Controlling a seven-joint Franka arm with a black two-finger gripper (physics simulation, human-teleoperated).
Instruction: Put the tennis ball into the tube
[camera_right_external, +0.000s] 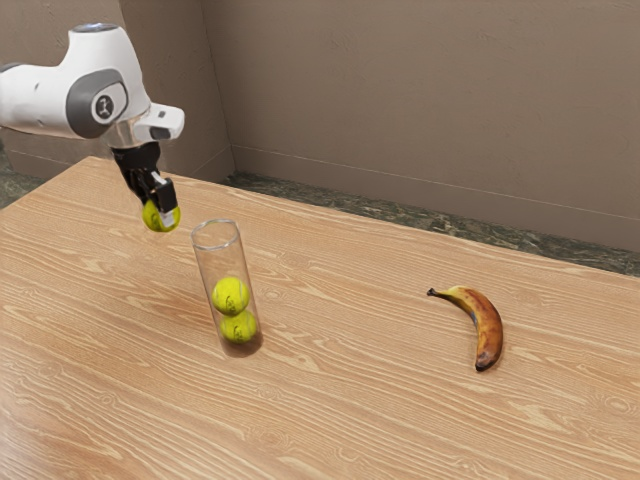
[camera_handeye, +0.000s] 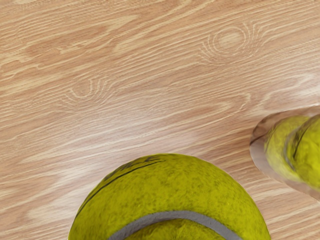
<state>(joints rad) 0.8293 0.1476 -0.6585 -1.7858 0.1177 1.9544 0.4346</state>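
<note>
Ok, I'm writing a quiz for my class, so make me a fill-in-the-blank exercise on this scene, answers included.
1. The clear tube holds ____ tennis balls.
2. Counting the ball that the fingers are shut on, there are ____ tennis balls in all.
3. The curved fruit on the table is a ____.
4. In the exterior view, the fruit lies to the ____ of the tube.

Missing words: two; three; banana; right.

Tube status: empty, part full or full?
Part full. Two tennis balls sit stacked in the lower part of the tube, the lower under the upper, with bare clear wall above them to the rim.
</note>
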